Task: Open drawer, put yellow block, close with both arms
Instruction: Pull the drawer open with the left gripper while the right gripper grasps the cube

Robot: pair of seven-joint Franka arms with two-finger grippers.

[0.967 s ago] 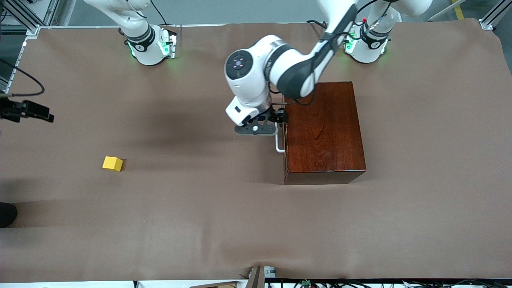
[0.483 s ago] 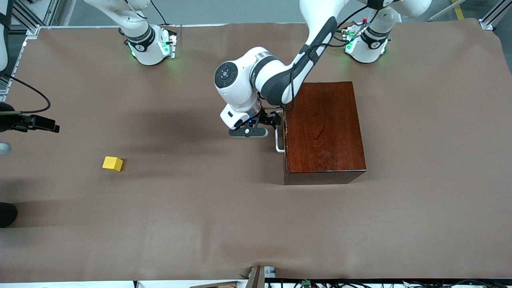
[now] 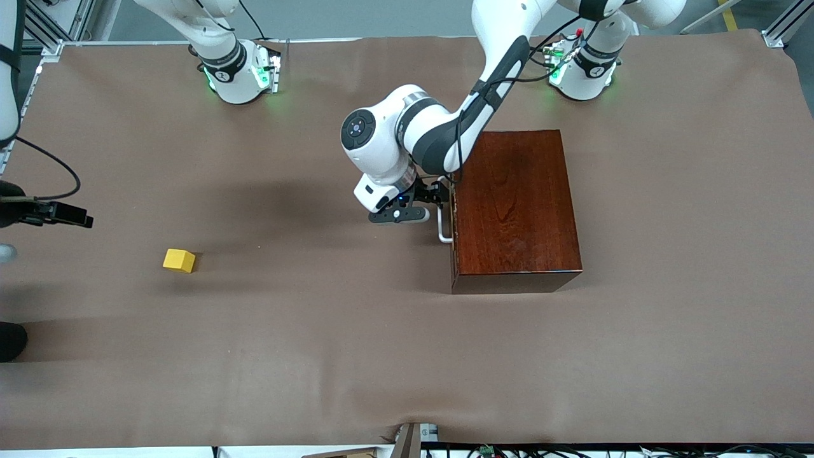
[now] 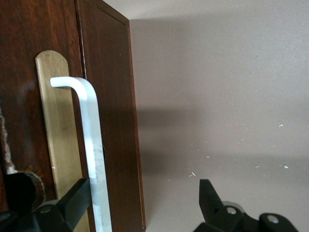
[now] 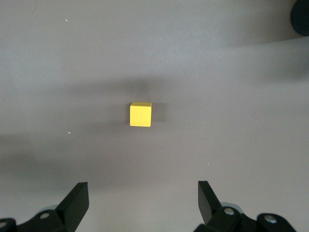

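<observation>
The dark reddish-brown box (image 3: 515, 203) stands toward the left arm's end of the table with its drawer shut. The white bar handle (image 3: 443, 229) faces the right arm's end. My left gripper (image 3: 437, 198) is open at the handle. In the left wrist view (image 4: 145, 198) the handle (image 4: 91, 145) lies between the fingers, close against one finger (image 4: 72, 203). The yellow block (image 3: 179, 260) sits on the table toward the right arm's end. My right gripper (image 3: 73, 217) hangs open and empty over the table, with the block (image 5: 140, 114) centred ahead of it in the right wrist view (image 5: 142, 198).
A brown cloth (image 3: 356, 343) covers the table. A dark round object (image 3: 9, 340) shows at the table's edge by the right arm's end. Cables lie along the edge nearest the front camera. A light wooden strip backs the handle.
The left arm has swung in and brought its gripper closer to the handle. The right gripper has shifted toward the yellow block. Box and block have not moved.
</observation>
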